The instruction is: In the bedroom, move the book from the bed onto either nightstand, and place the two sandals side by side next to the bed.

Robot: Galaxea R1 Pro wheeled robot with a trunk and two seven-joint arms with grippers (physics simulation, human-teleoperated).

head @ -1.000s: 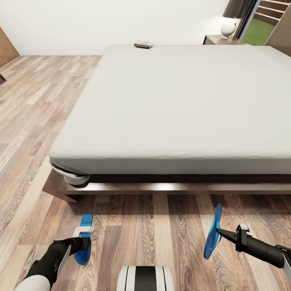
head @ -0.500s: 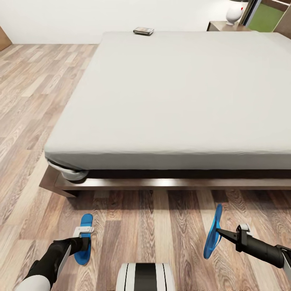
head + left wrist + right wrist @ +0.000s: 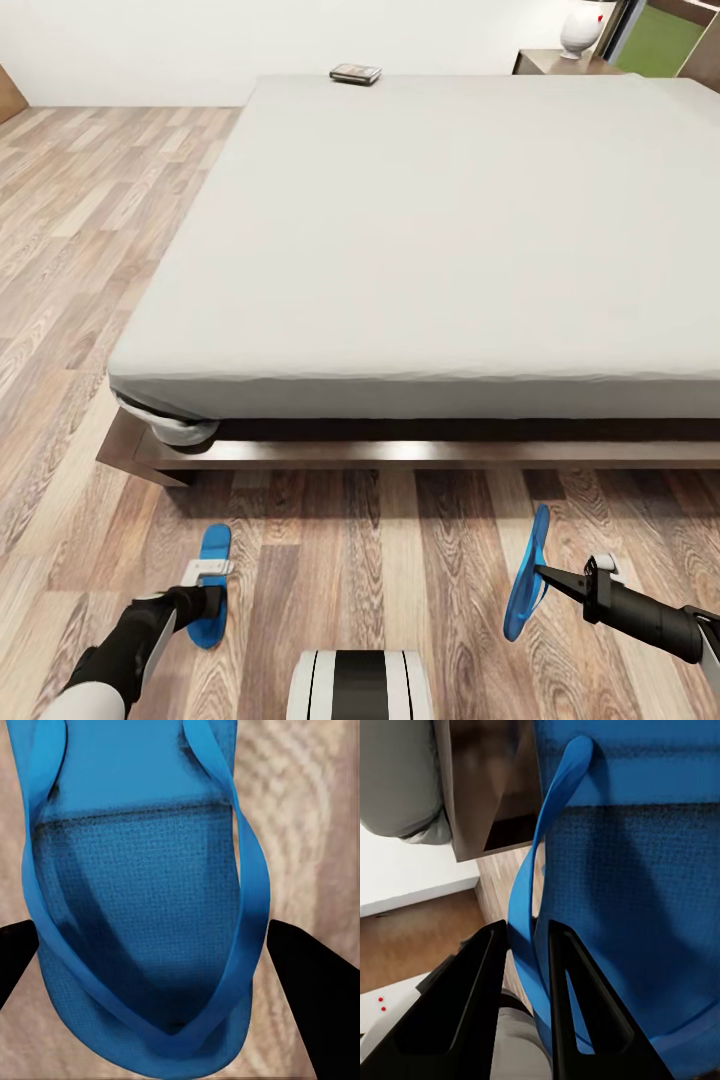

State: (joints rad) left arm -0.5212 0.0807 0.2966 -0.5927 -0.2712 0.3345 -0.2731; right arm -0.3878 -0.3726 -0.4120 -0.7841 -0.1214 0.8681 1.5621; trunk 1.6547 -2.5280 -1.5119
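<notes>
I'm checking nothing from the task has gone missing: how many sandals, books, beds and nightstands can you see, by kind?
Sandals: 2, left sandal at the left gripper, right sandal on edge in the right gripper
Book: 1
Bed: 1
Nightstand: 1
Total: 5

Head cam looks down from in front of the foot edge of the bed point(image 3: 420, 250), facing its far edge. Both wrist cams sit super close on the sandals, sharing the wood floor point(image 3: 330, 530) beside the bed frame.
</notes>
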